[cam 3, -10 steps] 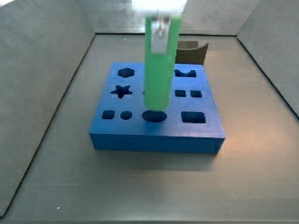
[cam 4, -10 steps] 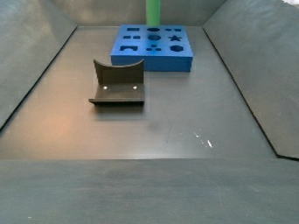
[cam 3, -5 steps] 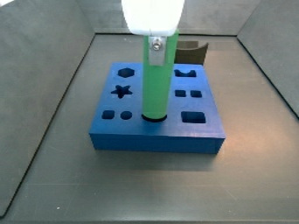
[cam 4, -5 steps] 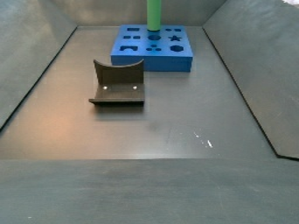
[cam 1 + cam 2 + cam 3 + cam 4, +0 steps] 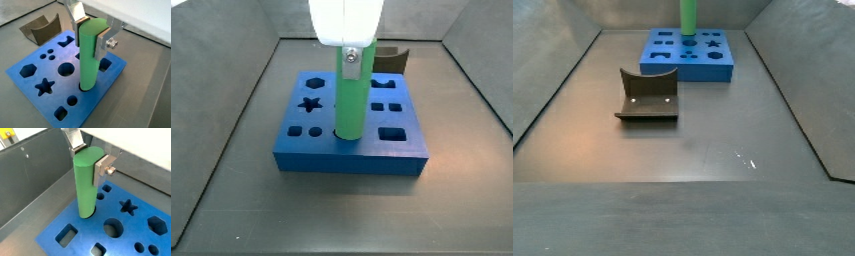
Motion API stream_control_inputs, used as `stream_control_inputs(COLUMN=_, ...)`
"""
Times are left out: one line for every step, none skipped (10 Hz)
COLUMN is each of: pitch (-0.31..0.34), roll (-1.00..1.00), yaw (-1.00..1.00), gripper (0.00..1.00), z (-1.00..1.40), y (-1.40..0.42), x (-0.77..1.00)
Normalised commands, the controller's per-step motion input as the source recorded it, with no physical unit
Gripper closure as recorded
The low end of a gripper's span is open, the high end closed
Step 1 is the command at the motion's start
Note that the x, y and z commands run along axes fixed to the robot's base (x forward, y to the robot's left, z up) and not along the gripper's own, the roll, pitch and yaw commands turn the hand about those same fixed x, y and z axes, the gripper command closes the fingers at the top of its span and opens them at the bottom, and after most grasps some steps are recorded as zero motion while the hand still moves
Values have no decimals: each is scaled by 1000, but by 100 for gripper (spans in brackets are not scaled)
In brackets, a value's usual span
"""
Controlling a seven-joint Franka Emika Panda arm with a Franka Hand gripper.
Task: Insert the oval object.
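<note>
The oval object, a long bright green rod (image 5: 91, 55), stands upright with its lower end at the mouth of a hole of the blue block (image 5: 40, 75). It also shows in the other wrist view (image 5: 85, 183) and in both side views (image 5: 348, 95) (image 5: 688, 14). My gripper (image 5: 89, 25) is shut on the rod's top, with a silver finger plate on each side; it also shows in a wrist view (image 5: 88, 155) and a side view (image 5: 348, 50). The blue block (image 5: 352, 122) (image 5: 691, 55) (image 5: 130, 230) has several shaped holes. In a side view the gripper is out of frame.
A dark grey curved block (image 5: 648, 95) stands on the floor apart from the blue block; it also shows beyond the block in a side view (image 5: 392, 60) and a wrist view (image 5: 41, 27). Grey walls (image 5: 547, 70) enclose the floor.
The gripper has come down with the green rod. The rod's lower end hung above the block a second ago and now sits at the hole's mouth, a little lower than half a second ago.
</note>
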Motion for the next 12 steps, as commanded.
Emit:
stream_control_inputs(pitch=0, roll=-54, yaw=-54, gripper=100, z=-260, y=0, x=3)
stream_control_inputs(pitch=0, roll=-56, yaw=-129, gripper=100, z=-171, y=34, x=0)
stream_control_inputs(pitch=0, roll=-89, yaw=-109, gripper=100, z=-89, y=34, x=-29)
stream_control_inputs(pitch=0, roll=-96, yaw=-86, gripper=100, z=-74, y=29, x=0)
stream_control_inputs(pitch=0, roll=-79, yaw=-80, gripper=100, z=-34, y=54, x=0)
stream_control_inputs(pitch=0, roll=-61, yaw=-83, gripper=100, z=0, y=80, x=-9)
stream_control_inputs(pitch=0, roll=-56, yaw=-71, gripper=100, z=0, y=97, x=-20)
stream_control_inputs(pitch=0, roll=-53, yaw=-63, gripper=100, z=0, y=106, x=-40)
stream_control_inputs(pitch=0, roll=-74, yaw=-34, gripper=100, z=0, y=77, x=-91)
stream_control_inputs(pitch=0, roll=-139, yaw=0, gripper=100, z=-29, y=0, x=-97)
stream_control_inputs(pitch=0, roll=-179, yaw=0, gripper=100, z=-20, y=0, x=-103)
stream_control_inputs(pitch=0, roll=-177, yaw=0, gripper=100, z=-17, y=0, x=-174)
